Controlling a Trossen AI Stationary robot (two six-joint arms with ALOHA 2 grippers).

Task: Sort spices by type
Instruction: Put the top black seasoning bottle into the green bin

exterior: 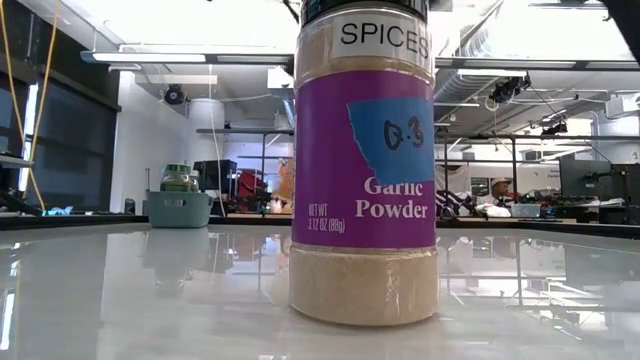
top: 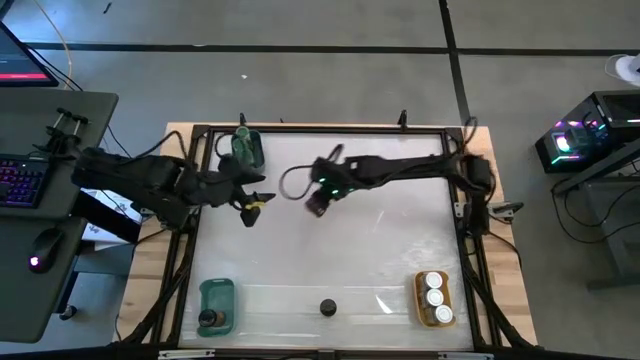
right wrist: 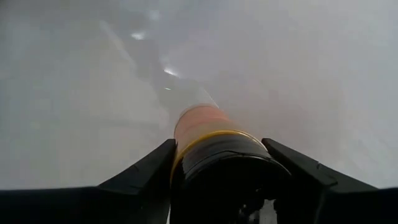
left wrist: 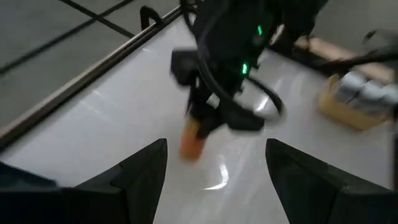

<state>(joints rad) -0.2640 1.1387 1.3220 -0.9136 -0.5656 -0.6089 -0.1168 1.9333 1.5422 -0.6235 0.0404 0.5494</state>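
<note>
My right gripper is shut on a black-lidded spice jar with orange-pink contents, over the middle of the table; the left wrist view shows this jar below the right arm's fingers. My left gripper is open and empty, just left of it, with nothing between its fingers. Another black-lidded jar, labelled Garlic Powder, stands upright on its base by the near edge. Green-lidded jars sit in the far teal tray. White-lidded jars sit in the orange tray. My right gripper pinches the jar between its two fingers at the lid end, one finger on each side. The fingers come from above, pointing down. The jar hangs upright below them with its base toward the table; whether the base touches the table I cannot tell.
A second teal tray at the near left holds one dark-lidded jar. A black frame runs round the glossy white table. The far teal tray shows with a green-lidded jar. Bare table lies between the grippers and the near trays.
</note>
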